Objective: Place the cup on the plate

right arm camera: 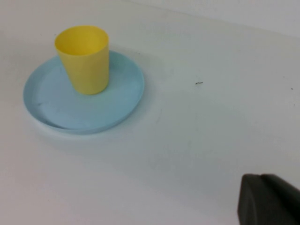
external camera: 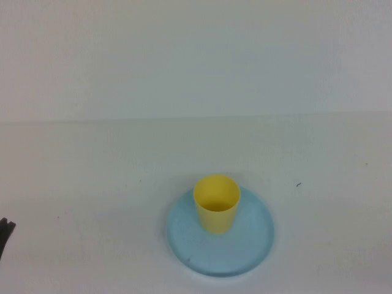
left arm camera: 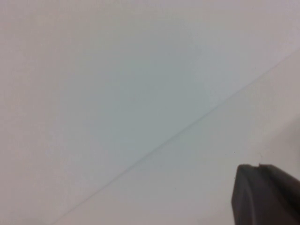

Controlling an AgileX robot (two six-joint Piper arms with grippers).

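Cup (external camera: 217,203), yellow, stands upright on the light blue plate (external camera: 245,248). Left gripper (left arm camera: 265,194) and right gripper (right arm camera: 267,199), both pressed together, sit well apart from it.

We see the left gripper (left arm camera: 265,194) only as a dark tip in its wrist view, fingers closed together, plus what looks like a sliver of that arm at the high view's left edge. Right gripper (right arm camera: 268,199) likewise closed, holding nothing.
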